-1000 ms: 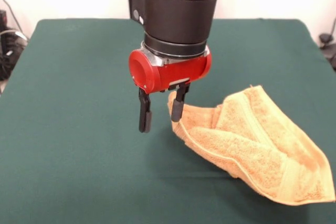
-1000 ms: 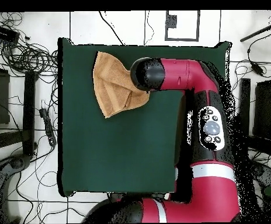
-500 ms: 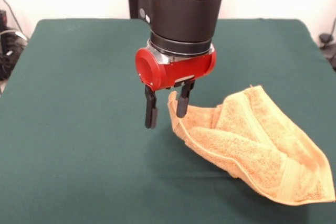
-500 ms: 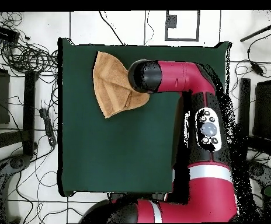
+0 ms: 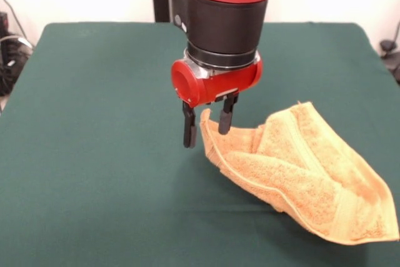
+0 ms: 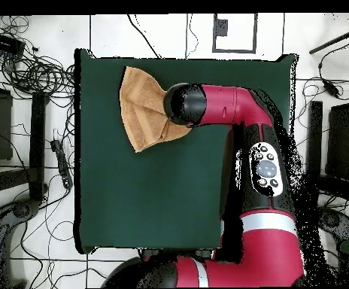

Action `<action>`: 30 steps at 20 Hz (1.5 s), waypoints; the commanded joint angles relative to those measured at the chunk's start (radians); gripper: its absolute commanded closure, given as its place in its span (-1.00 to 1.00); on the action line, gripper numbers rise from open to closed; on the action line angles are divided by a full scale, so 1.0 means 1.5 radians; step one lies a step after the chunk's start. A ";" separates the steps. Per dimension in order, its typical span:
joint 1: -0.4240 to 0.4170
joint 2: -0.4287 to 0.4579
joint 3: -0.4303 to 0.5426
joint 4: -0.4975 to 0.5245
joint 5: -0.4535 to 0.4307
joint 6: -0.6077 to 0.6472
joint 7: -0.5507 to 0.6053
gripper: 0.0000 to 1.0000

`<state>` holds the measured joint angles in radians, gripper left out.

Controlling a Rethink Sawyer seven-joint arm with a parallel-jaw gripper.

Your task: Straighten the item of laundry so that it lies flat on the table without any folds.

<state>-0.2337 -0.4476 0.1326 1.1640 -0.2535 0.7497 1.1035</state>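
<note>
The end effector [image 5: 208,127] hangs with its two black fingers spread, straddling the raised left corner of the small orange-tan terry cloth towel [image 5: 300,173], one finger on each side and nothing pinched. The towel lies crumpled and doubled over itself at the near right of the dark green felt-covered surface [image 5: 94,154]. It looks soft, light and limp, likely to drape and drag. The upstanding hemmed corner between the fingers seems the best place to grip.
</note>
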 commanded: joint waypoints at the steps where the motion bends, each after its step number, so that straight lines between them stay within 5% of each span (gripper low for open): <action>1: 0.010 0.034 0.032 0.106 0.023 0.020 0.105 -1.00; 30: 0.017 0.113 0.032 0.059 0.002 -0.049 0.106 -1.00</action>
<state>-0.2336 -0.3617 0.1326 1.1814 -0.2541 0.7254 1.1035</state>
